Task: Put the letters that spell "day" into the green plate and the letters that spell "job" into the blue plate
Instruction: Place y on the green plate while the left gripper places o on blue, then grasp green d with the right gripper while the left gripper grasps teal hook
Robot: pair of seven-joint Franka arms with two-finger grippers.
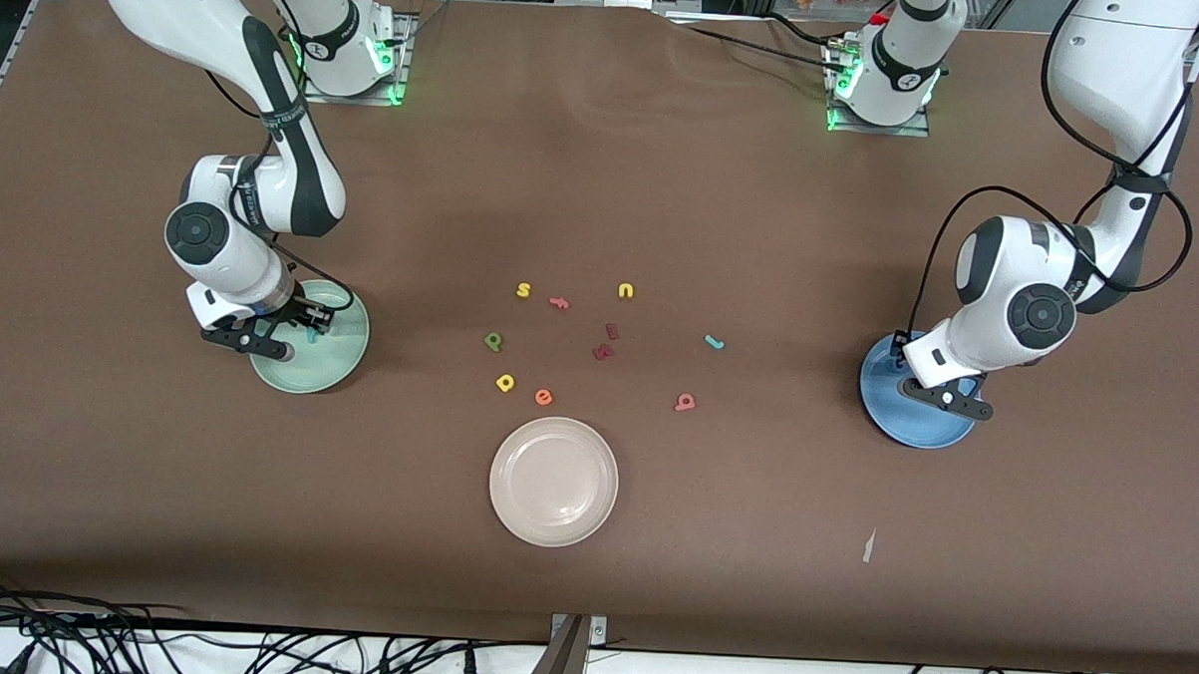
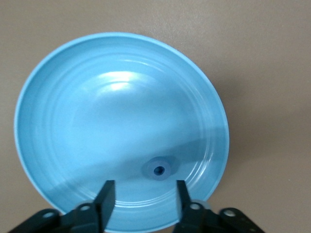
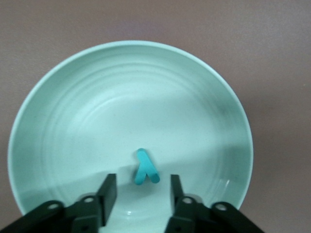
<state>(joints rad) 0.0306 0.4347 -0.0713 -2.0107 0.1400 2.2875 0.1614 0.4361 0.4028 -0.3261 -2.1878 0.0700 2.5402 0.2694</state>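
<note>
We see the right gripper [image 3: 139, 194] over the green plate [image 3: 73, 111] at the right arm's end of the table, fingers spread, the teal y [image 3: 145, 167] lying loose in the plate between them. The left gripper [image 2: 145, 199] is over the blue plate [image 2: 73, 97], fingers spread, the blue o [image 2: 159, 170] lying in it. On the table between the plates lie the dark-green d [image 1: 494, 341], yellow a [image 1: 505, 383], teal j [image 1: 714, 342] and salmon-red b [image 1: 685, 402].

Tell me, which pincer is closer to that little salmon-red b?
The left pincer. It hangs over the blue plate, at the same end of the table as the salmon-red b. The right pincer is over the green plate, past the other letters.
</note>
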